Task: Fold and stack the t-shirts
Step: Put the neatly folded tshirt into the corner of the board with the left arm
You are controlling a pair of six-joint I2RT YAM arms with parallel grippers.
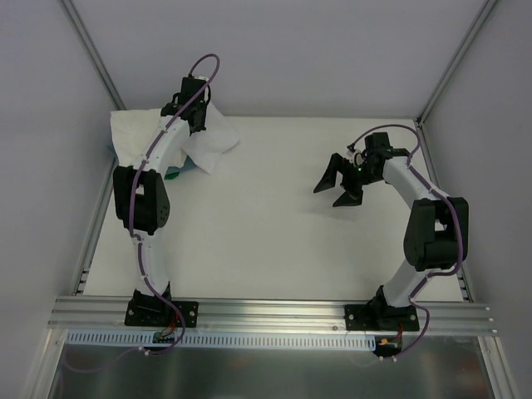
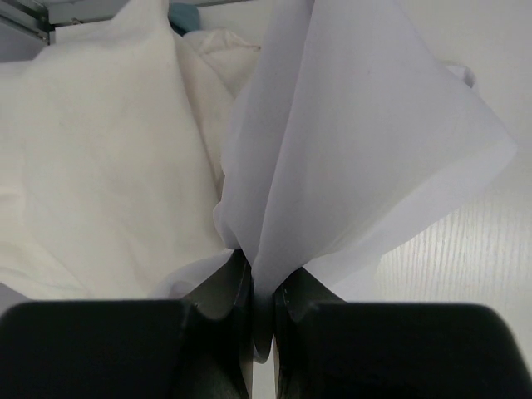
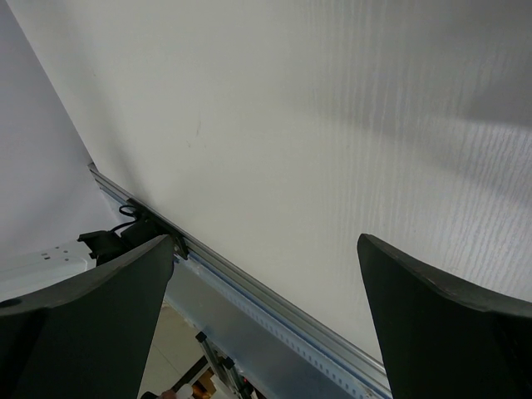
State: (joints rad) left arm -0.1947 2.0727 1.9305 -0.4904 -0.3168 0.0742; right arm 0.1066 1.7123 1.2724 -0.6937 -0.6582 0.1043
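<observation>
**Left.** A pile of folded t-shirts [image 1: 133, 133], white over teal and green, is lying in the far-left corner of the surface [image 1: 274, 249], against the left wall. The teal cloth [image 1: 175, 172] is peeking out at the pile's near edge.

The left tool [image 2: 262, 287] is reaching over the pile, jaws clenched on a pinch of thin white cloth. Its wrist view is showing the fabric fanning out from between the shut jaws. The gripped t-shirt [image 1: 214, 143] is draping from the tool toward the right, with one part trailing onto bare surface just beside the pile. Cannot tell where this shirt ends and the pile begins.

**Right.** The right tool [image 1: 342, 184] is hovering over the surface, well apart from any cloth, jaws spread wide and grasping nothing.

**Step in hand (judgement).** One shirt is being laid onto the pile. Stacking is under way.

**Next move (judgement).**
- The left arm needs to bring the shirt leftward over the pile and lay it there.
- The left tool then needs to let go so the cloth can rest on the pile.
- Thin fabric may be dragging a neighbouring shirt along, so watch for that.
</observation>
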